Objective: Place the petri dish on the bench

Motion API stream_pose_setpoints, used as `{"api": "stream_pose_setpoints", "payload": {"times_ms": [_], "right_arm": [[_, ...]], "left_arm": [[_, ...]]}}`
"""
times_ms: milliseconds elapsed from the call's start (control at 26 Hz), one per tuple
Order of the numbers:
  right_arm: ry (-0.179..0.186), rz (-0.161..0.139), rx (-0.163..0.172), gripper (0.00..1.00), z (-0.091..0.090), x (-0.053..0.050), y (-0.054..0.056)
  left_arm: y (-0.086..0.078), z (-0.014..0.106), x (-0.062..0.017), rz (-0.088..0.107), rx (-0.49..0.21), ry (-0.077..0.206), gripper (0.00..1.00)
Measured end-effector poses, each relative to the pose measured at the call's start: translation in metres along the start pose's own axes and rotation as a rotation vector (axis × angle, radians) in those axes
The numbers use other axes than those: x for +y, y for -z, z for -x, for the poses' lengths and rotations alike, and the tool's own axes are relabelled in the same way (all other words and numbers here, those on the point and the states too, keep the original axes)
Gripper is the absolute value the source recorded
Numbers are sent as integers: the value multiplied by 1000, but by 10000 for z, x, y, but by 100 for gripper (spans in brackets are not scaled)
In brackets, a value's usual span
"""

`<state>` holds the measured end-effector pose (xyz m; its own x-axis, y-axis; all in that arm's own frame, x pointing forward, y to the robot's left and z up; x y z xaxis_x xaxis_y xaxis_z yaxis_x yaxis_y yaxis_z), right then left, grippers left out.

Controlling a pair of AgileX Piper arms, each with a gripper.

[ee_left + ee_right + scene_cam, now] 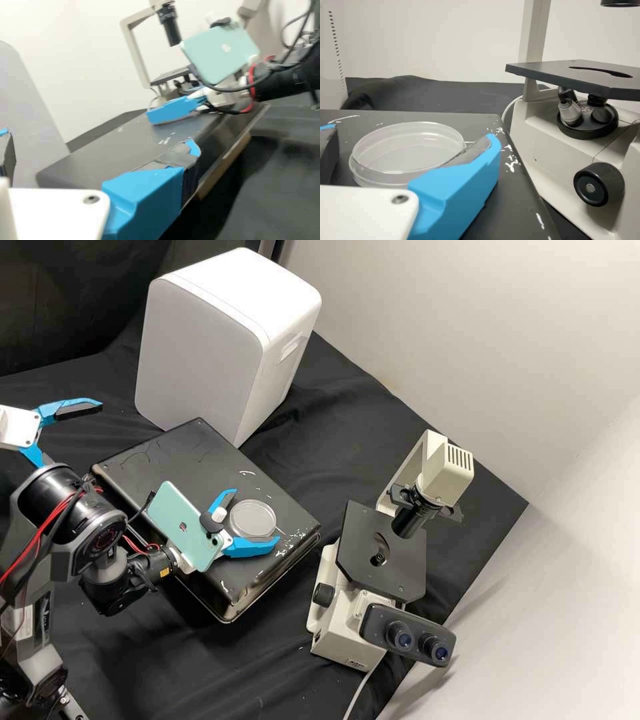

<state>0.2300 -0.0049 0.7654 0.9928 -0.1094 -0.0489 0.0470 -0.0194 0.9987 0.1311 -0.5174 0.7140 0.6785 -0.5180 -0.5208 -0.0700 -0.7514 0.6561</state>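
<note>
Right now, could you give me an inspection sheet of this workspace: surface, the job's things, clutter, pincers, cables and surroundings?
Surface: black-covered bench, with a black slab lying on it, flecked white near one corner.
Job's things: clear petri dish resting flat on the slab, near the corner toward the microscope.
Clutter: microscope beside the slab; white box behind it.
Pincers: right pincer open, one finger on each side of the dish; left pincer open, off the slab's far side, holding nothing.
Cables: red wires on the right arm; white cable at the microscope's base.
Surroundings: plain white walls.
</note>
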Motion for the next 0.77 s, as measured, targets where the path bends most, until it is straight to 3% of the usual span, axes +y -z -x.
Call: {"api": "stream_pose_setpoints", "payload": {"times_ms": [77,192,346,768], "right_arm": [[-1,-27,1,100,19,6,2],[-6,-35,6,100,36,20,13],[-13,-37,15,100,58,42,31],[-12,-40,16,100,106,41,40]], "left_arm": [[-8,19,65,-6,38,-34,100],[-5,41,121,-12,37,-68,100],[-9,41,122,-20,26,-69,100],[-4,41,122,-13,30,-68,100]]}}
